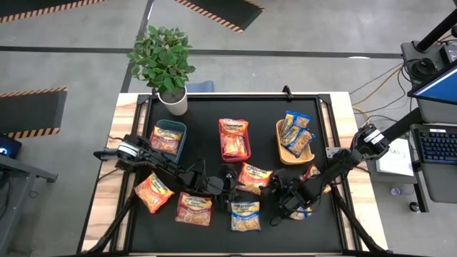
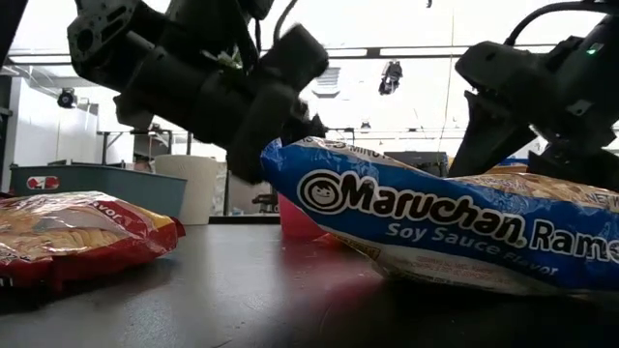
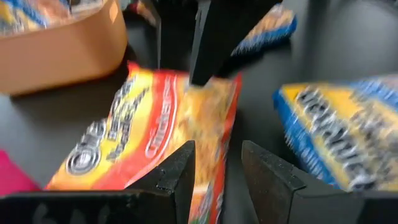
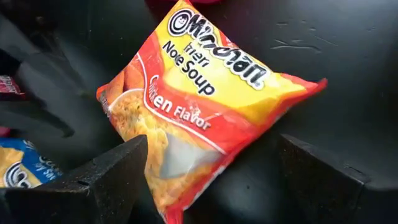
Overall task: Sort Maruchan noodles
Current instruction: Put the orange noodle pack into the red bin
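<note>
An orange Maruchan noodles packet [image 1: 253, 177] lies flat on the black mat between my two grippers. My left gripper [image 1: 230, 180] is open at the packet's left edge, and that edge [image 3: 214, 186] runs into the gap between its fingers. My right gripper [image 1: 277, 191] stands wide open over the packet's right side, with a corner of the packet [image 4: 186, 186] showing between its fingers. A blue packet [image 1: 245, 214] lies near the front edge. Another orange packet and a dark red one [image 1: 153, 191] [image 1: 193, 208] lie at the front left. My left gripper has the orange packet's edge [image 3: 214, 186] in the gap between its fingers, coming at it nearly level from the table's left. Dark mat shows between the packet and one finger [image 3: 267, 180]. Whether the other finger [image 3: 180, 174] touches the packet, I cannot tell.
Along the back stand a teal bin [image 1: 180, 128], a red bin [image 1: 221, 139] and a tan bin [image 1: 280, 143], each with packets in it. More packets [image 1: 312, 173] lie under the right arm. A potted plant [image 1: 173, 100] stands at the far left corner.
</note>
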`<control>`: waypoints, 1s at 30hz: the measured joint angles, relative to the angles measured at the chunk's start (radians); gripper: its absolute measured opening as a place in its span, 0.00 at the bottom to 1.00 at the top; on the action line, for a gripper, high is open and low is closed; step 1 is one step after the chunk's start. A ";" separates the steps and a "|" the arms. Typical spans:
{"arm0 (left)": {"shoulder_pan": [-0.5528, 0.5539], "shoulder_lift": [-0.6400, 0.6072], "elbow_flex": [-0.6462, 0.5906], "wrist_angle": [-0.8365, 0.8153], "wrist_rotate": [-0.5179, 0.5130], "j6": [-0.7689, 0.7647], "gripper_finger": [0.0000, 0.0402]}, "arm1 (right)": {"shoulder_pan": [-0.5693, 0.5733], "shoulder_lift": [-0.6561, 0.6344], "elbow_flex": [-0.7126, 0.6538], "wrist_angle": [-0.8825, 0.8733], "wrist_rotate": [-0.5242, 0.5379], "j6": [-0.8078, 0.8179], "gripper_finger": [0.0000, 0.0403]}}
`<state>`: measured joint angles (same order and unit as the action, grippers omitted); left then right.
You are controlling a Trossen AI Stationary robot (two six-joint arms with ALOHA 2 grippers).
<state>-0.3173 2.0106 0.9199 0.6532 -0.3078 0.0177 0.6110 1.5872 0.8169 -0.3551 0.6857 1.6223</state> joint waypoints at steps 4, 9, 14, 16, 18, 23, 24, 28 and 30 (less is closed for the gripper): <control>0.007 0.000 0.000 -0.094 -0.023 -0.016 0.29 | -0.014 0.001 0.000 0.031 0.011 -0.037 0.86; 0.013 0.014 -0.002 -0.111 -0.044 -0.033 0.29 | -0.020 0.000 0.000 0.040 0.029 -0.053 0.86; 0.016 0.043 -0.002 -0.101 -0.051 -0.064 0.29 | -0.021 0.000 -0.008 0.048 0.030 -0.052 0.86; 0.016 0.048 -0.002 -0.101 -0.050 -0.073 0.29 | -0.021 -0.001 -0.013 0.052 0.030 -0.046 0.85; 0.016 0.051 -0.001 -0.103 -0.051 -0.078 0.29 | -0.021 -0.001 -0.020 0.061 0.030 -0.046 0.85; 0.016 0.051 -0.001 -0.109 -0.051 -0.081 0.29 | -0.021 -0.001 -0.041 0.135 0.032 -0.064 0.85; 0.016 0.051 -0.001 -0.111 -0.051 -0.082 0.29 | -0.021 0.000 -0.042 0.137 0.034 -0.064 0.85; 0.016 0.052 -0.003 -0.115 -0.050 -0.086 0.29 | -0.021 0.016 -0.043 0.144 0.048 -0.062 0.85; 0.016 0.053 -0.003 -0.115 -0.050 -0.087 0.29 | -0.023 0.031 -0.043 0.163 0.048 -0.062 0.85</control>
<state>-0.3012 2.0632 0.9168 0.5380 -0.3576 -0.0696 0.5880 1.6178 0.7734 -0.1923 0.7337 1.5603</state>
